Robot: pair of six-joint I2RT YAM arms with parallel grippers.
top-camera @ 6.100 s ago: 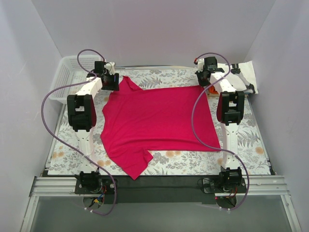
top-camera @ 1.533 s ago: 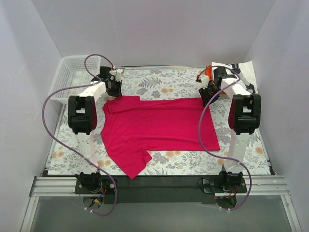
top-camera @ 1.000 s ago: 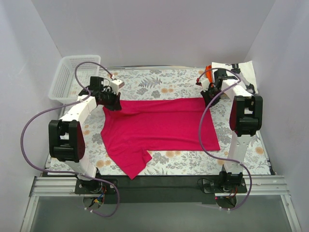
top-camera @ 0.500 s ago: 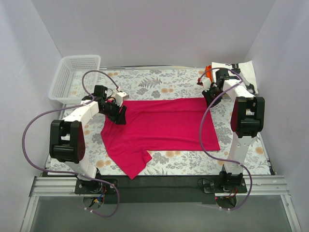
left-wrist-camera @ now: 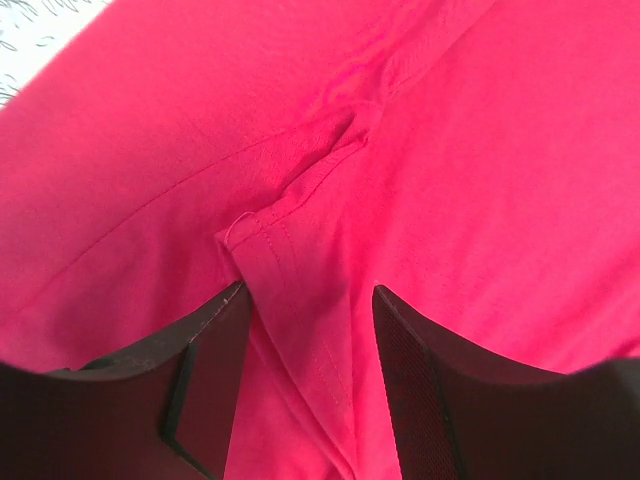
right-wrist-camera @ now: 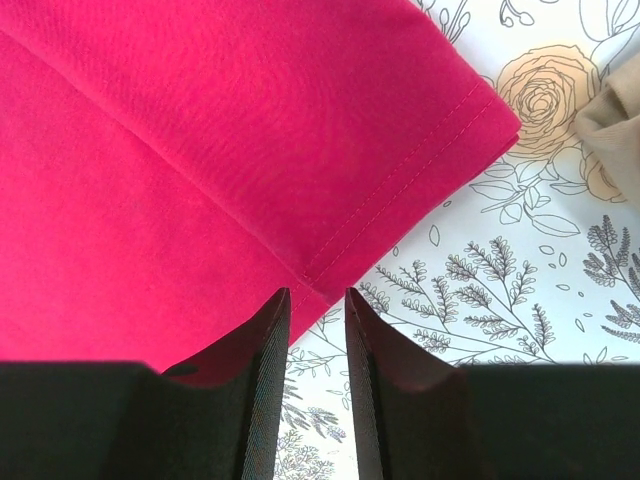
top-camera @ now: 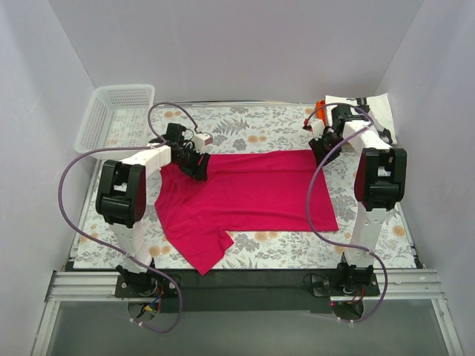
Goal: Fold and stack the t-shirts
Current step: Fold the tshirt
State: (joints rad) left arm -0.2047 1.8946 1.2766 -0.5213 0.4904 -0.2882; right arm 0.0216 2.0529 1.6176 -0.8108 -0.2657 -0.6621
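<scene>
**Right gripper parted at the shirt's hem**

And here's the right gripper (right-wrist-camera: 316,300), its two dark fingers (right-wrist-camera: 262,360) a narrow gap apart, gripping nothing. Below them the crimson t-shirt (right-wrist-camera: 180,150) lies flat, filling the upper left, with a crease running diagonally across it. Its stitched hem slants up to a corner at the right. Past that edge is the floral tablecloth (right-wrist-camera: 480,300), and a scrap of beige cloth (right-wrist-camera: 612,125) shows at the right border.
</scene>
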